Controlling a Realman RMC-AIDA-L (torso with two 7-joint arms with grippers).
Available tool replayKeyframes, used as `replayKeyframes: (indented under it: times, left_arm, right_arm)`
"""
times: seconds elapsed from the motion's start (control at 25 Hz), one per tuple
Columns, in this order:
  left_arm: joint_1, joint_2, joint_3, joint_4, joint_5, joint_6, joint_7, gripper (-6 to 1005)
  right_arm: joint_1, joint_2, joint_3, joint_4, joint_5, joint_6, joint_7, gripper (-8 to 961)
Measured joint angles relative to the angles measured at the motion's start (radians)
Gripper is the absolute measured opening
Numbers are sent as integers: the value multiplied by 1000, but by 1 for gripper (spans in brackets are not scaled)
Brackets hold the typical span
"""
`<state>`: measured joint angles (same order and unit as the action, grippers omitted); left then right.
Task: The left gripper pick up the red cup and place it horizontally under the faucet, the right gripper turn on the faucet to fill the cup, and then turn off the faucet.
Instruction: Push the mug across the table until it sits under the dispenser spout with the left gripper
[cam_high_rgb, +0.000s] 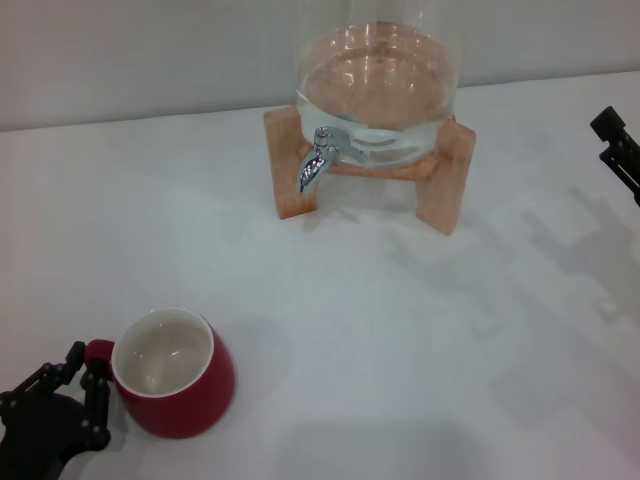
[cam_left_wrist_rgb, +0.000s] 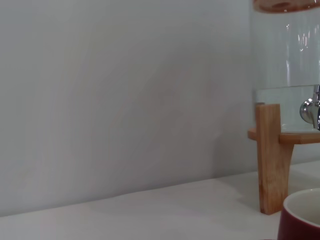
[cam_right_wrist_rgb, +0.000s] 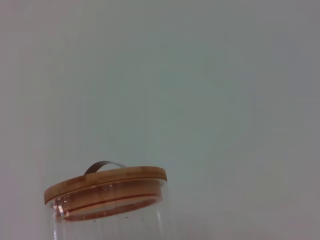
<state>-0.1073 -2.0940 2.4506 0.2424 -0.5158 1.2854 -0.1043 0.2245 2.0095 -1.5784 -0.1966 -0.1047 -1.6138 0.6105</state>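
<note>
Red and pot-bellied, the red cup (cam_high_rgb: 175, 375) stands upright on the white table (cam_high_rgb: 400, 330) at the near left, its white inside showing and its small loop handle turned left. We see the left gripper (cam_high_rgb: 88, 375) at that handle, black fingers (cam_high_rgb: 97, 405) closing on it from either side. Far across the table, the faucet (cam_high_rgb: 314, 160) juts from the glass jar (cam_high_rgb: 378, 95) on its wooden stand (cam_high_rgb: 440, 190), well apart from the cup. We cannot tell how the right gripper (cam_high_rgb: 620, 150), at the far right edge, is set
</note>
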Motion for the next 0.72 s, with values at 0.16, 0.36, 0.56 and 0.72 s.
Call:
replayKeyframes:
  times: [0.16,0.36,0.56,0.72]
  left_arm:
    - [0,0,8,0,-1,1,0,172]
    - [0,0,12,0,1,1,0,140]
    - [-1,0,16,5,1,2,4,126]
    - [-5,1,23,10,1,3,5,126]
  right_arm:
    - [0,0,0,0,0,-1,0,857]
    - [-1,0,0,0,0,-2,0,856]
    - [-1,0,0,0,0,-2,-1,856]
    - [-1,0,0,0,1,-2,-1,856]
